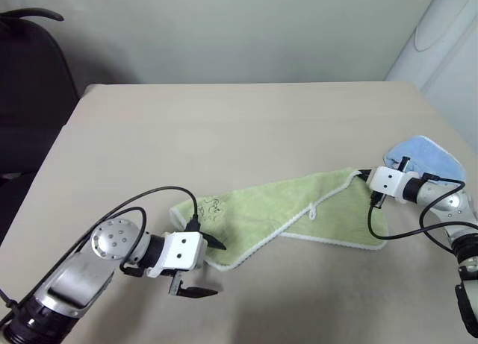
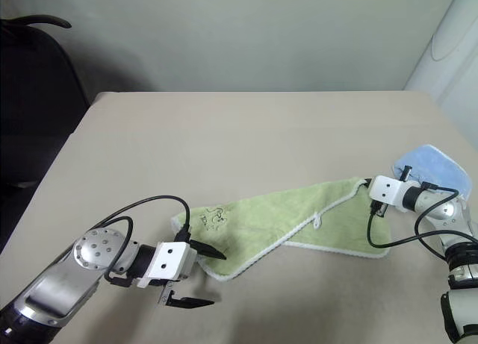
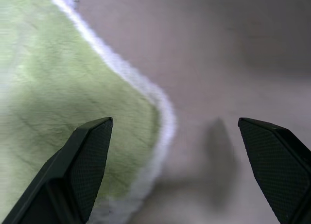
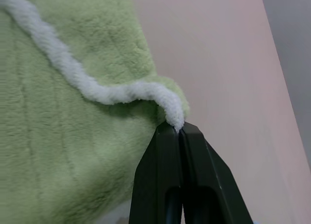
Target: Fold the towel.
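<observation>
Gaping wide, the left end effector [image 1: 208,268] straddles the near corner of the towel [image 1: 284,210], fuzzy green terry edged in white, lying partly folded on the beige counter [image 1: 224,127]. Farther right, the right end effector [image 4: 179,131] is clenched on its white-piped corner, seen close from the wrist. Beyond sits a blue towel [image 1: 429,156].

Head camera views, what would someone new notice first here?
A light green fuzzy terry towel with white edging lies partly folded across the beige table. The right gripper is shut on the towel's corner, while the left gripper hangs open beside the towel's opposite end. A folded light blue towel sits by the table's right edge.
</observation>
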You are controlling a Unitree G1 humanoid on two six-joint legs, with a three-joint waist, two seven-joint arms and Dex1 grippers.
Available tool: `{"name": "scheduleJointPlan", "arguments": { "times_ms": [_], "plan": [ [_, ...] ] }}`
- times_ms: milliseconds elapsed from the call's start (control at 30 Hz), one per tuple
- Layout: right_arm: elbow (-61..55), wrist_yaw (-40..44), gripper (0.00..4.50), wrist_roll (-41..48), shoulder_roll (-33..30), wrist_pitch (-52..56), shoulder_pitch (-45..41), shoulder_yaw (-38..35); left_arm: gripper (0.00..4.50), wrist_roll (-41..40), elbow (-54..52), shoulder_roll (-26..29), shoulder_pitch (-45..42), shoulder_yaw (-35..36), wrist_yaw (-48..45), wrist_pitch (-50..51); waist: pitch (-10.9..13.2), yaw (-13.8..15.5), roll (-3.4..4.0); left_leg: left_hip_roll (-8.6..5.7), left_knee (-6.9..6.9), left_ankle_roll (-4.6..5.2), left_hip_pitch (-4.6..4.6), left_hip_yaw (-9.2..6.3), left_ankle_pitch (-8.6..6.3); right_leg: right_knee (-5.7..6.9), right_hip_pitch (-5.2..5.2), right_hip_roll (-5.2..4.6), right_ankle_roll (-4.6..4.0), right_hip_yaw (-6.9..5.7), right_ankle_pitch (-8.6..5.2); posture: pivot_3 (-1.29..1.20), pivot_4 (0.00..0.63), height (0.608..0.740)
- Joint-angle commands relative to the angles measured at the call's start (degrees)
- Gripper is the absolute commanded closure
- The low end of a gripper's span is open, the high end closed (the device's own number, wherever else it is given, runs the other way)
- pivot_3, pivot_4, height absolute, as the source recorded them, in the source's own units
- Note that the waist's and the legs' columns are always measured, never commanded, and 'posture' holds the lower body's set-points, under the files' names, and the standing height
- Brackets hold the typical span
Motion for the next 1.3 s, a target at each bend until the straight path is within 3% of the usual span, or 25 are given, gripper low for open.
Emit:
{"name": "scheduleJointPlan", "arguments": {
  "times_ms": [33,233,367,667,833,1000,1200,1300],
  "plan": [
    [-3.62,0.59,4.50,2.14,-1.66,0.97,1.17,-2.30,0.02,1.55,1.03,-0.92,0.09,-0.90,0.94,-1.67,0.00,0.00,0.00,0.00,0.00,0.00,0.00,0.00,0.00,0.00,0.00,0.00,0.00,0.00,0.00,0.00,0.150,0.740],
    [-6.50,0.48,4.50,2.80,-1.99,2.77,2.79,-2.61,0.02,3.31,2.79,-1.77,-0.35,-3.05,0.38,-2.88,0.00,-0.03,0.00,0.00,0.00,0.00,0.00,-0.02,0.00,-0.01,0.01,0.00,0.00,0.00,0.00,0.00,0.150,0.740],
    [-7.51,0.52,4.50,3.21,-2.05,3.29,3.42,-2.69,1.22,5.25,4.56,-3.66,-2.04,-4.13,2.07,-3.65,-0.02,0.00,0.03,0.00,0.00,0.00,0.00,-0.02,0.00,-0.01,0.02,0.00,0.00,0.00,0.00,0.00,0.150,0.740],
    [-8.04,0.62,4.50,3.53,-2.11,3.62,3.39,-2.33,4.45,3.15,4.42,-3.76,-1.06,-2.36,2.10,-3.62,-0.03,-0.02,0.04,0.00,0.00,0.00,0.01,-0.02,0.00,-0.01,0.02,0.00,0.00,0.00,0.00,0.00,0.150,0.740],
    [-5.93,0.32,4.50,2.37,-2.14,3.60,1.86,-1.68,4.48,0.18,2.93,-4.19,0.14,-0.88,2.25,-2.62,-0.03,-0.06,0.04,0.00,0.00,0.00,0.00,-0.02,0.00,-0.01,0.02,0.00,0.01,0.00,0.00,0.00,0.150,0.740],
    [-5.28,1.11,4.50,3.23,-3.07,3.35,1.12,-2.34,4.48,-14.03,-2.12,-7.16,0.84,7.05,6.44,8.97,-0.02,-0.04,0.04,0.00,0.01,0.00,0.00,-0.02,0.00,-0.01,0.02,0.00,0.01,-0.01,0.00,0.00,0.150,0.740],
    [-6.00,2.37,4.50,7.59,-6.52,5.32,2.05,-6.82,4.48,-31.35,-0.75,-11.87,-3.36,23.79,20.19,22.13,-0.02,0.08,0.05,0.00,0.01,-0.05,0.01,0.00,0.03,0.02,0.05,0.00,0.01,-0.04,0.00,0.00,0.150,0.740],
    [-4.14,0.58,4.50,7.04,-6.91,6.77,-1.24,-7.90,4.48,-31.32,4.31,-15.87,-10.49,26.66,28.67,23.04,-0.02,-0.01,0.05,0.00,0.02,-0.05,0.17,0.03,0.03,0.02,0.16,0.00,0.01,-0.02,0.00,0.00,0.150,0.740]
  ]
}}
